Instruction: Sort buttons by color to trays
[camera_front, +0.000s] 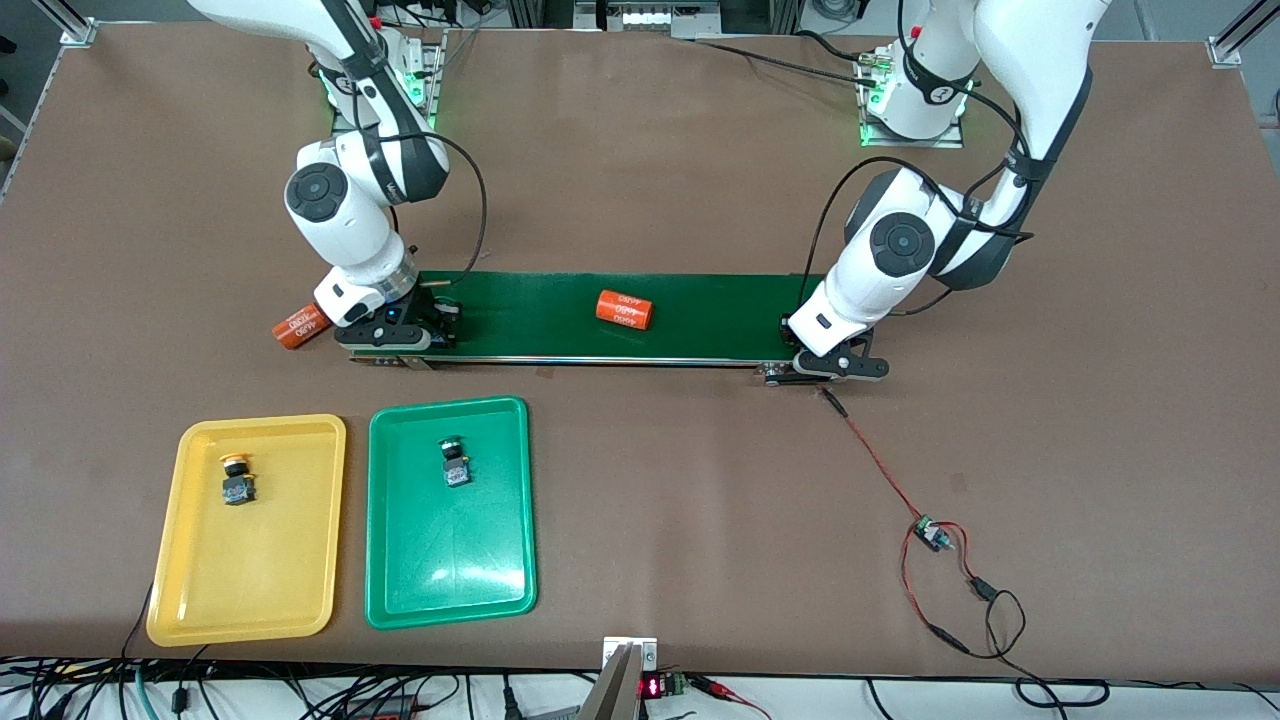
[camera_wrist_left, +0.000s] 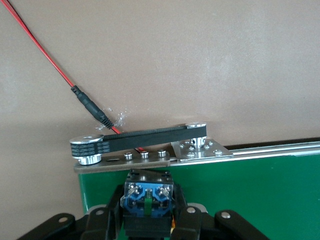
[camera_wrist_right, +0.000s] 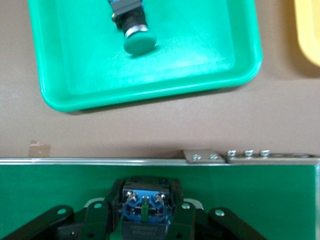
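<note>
My left gripper (camera_front: 835, 367) (camera_wrist_left: 148, 201) is shut on a button (camera_wrist_left: 147, 190) with a black-and-blue body, low over the conveyor belt's (camera_front: 700, 315) end toward the left arm; a trace of orange shows under it. My right gripper (camera_front: 420, 330) (camera_wrist_right: 146, 200) is shut on another button (camera_wrist_right: 145, 209) low over the belt's other end; its cap is hidden. A yellow-capped button (camera_front: 237, 480) lies in the yellow tray (camera_front: 250, 570). A green-capped button (camera_front: 455, 463) (camera_wrist_right: 132, 30) lies in the green tray (camera_front: 450, 560) (camera_wrist_right: 200, 75).
One orange cylinder (camera_front: 624, 309) lies on the belt's middle; another (camera_front: 300, 326) lies on the table beside my right gripper. A red wire (camera_front: 885, 470) (camera_wrist_left: 45, 60) runs from the belt's drive pulley (camera_wrist_left: 135, 140) to a small board (camera_front: 932, 533).
</note>
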